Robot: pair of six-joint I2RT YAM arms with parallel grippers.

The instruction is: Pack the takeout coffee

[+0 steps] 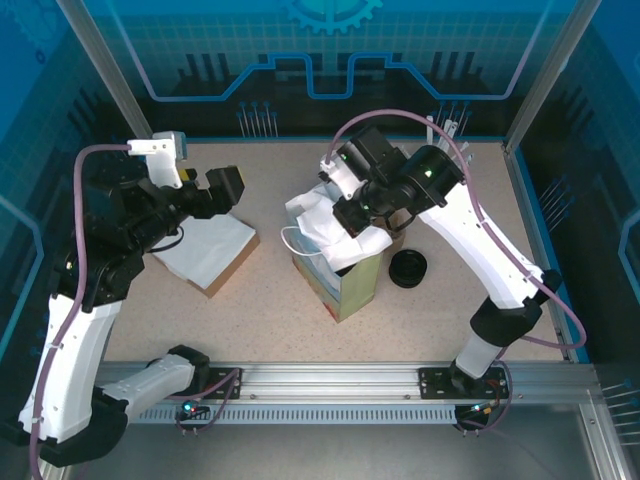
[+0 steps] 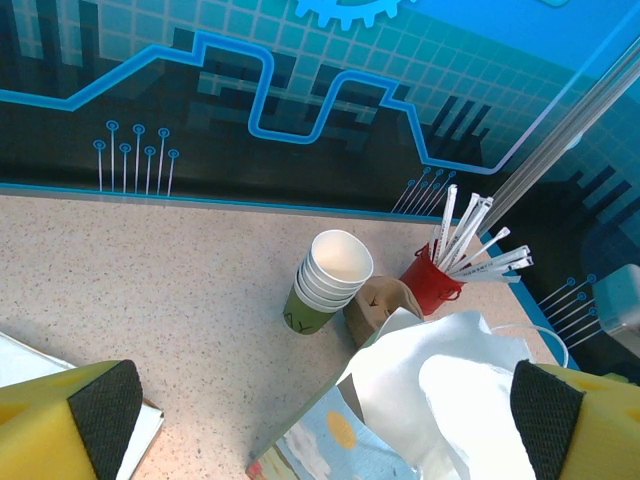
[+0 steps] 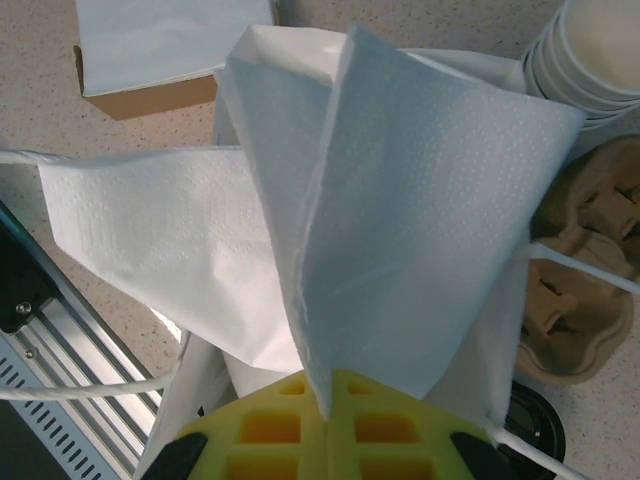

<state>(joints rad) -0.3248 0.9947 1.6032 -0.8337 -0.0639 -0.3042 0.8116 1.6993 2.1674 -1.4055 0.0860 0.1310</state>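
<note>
- So right gripper (image 3: 325, 405) is pinched shut on a napkin (image 3: 400, 200) over the bag (image 1: 352, 290).
- Left gripper (image 2: 325, 408) wide open, empty.
- Probably nearly packed; bag contents hidden.

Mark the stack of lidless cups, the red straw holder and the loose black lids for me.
stack of lidless cups (image 2: 328, 283), left wrist view, on the stacked white rims.
red straw holder (image 2: 432, 287), left wrist view, on its red wall.
loose black lids (image 1: 408, 268), top external view, on the top lid.

Napkin (image 3: 420, 200) in mouth of bag (image 1: 352, 290), mid-table; napkin box (image 1: 208, 252) left, lid stack (image 1: 408, 268) right.
</note>
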